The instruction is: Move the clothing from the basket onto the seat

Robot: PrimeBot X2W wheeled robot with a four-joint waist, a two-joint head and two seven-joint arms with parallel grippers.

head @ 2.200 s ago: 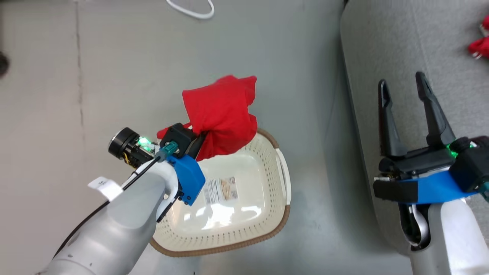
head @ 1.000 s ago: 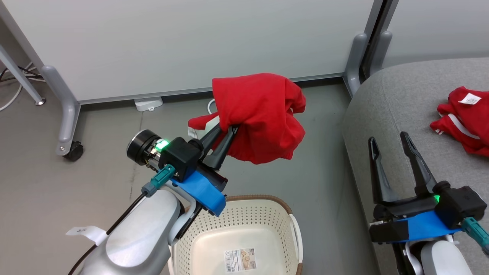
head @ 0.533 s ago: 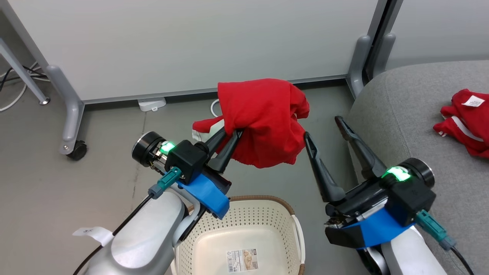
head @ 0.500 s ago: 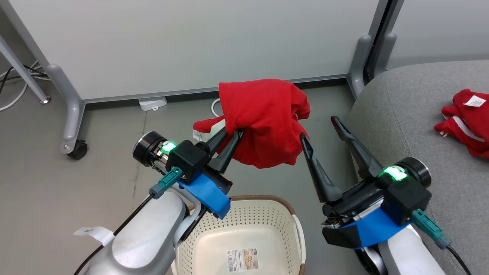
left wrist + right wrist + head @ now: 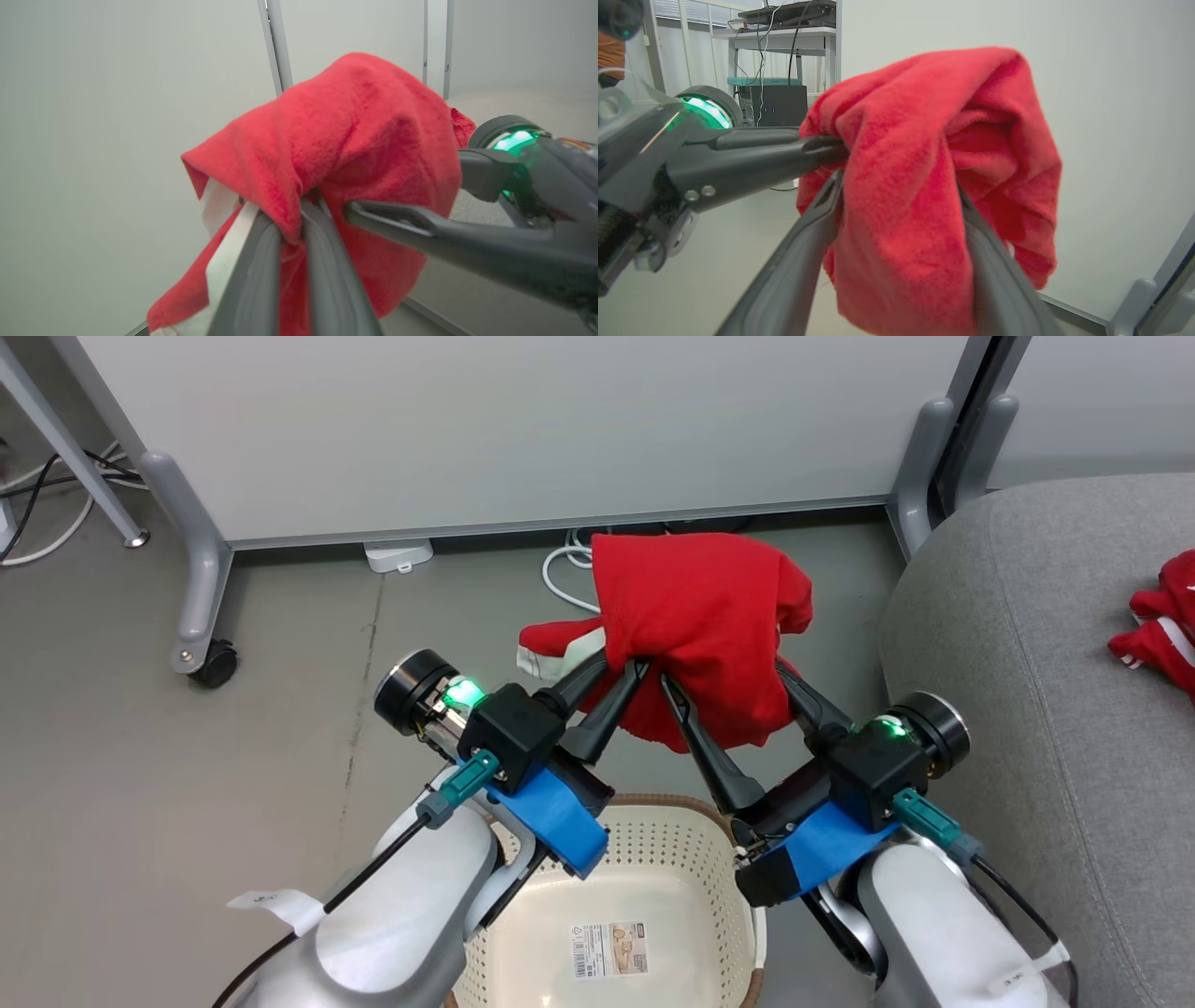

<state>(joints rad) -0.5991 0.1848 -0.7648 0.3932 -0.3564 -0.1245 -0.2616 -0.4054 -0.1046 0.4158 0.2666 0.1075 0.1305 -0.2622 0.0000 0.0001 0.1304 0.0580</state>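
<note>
My left gripper (image 5: 624, 670) is shut on a bunched red piece of clothing (image 5: 709, 607), held up in the air beyond the far rim of the basket (image 5: 653, 801). My right gripper (image 5: 726, 679) is open, its two fingers standing one on each side of the hanging cloth. In the left wrist view my left gripper (image 5: 299, 215) pinches a fold of the clothing (image 5: 364, 126). The right wrist view has the clothing (image 5: 934, 140) draped between my right gripper's (image 5: 899, 205) spread fingers. A second red garment (image 5: 1158, 625) lies on the grey seat (image 5: 1018, 663) at the right.
A white partition panel stands behind, on grey legs with a caster (image 5: 213, 663). White cable (image 5: 565, 569) and a small white box (image 5: 399, 555) lie on the floor at its base. The cream basket holds only a label on its bottom.
My right arm has swung left from beside the seat, and its open fingers now straddle the garment. The left gripper keeps its hold. The head camera has tilted up a lot.
</note>
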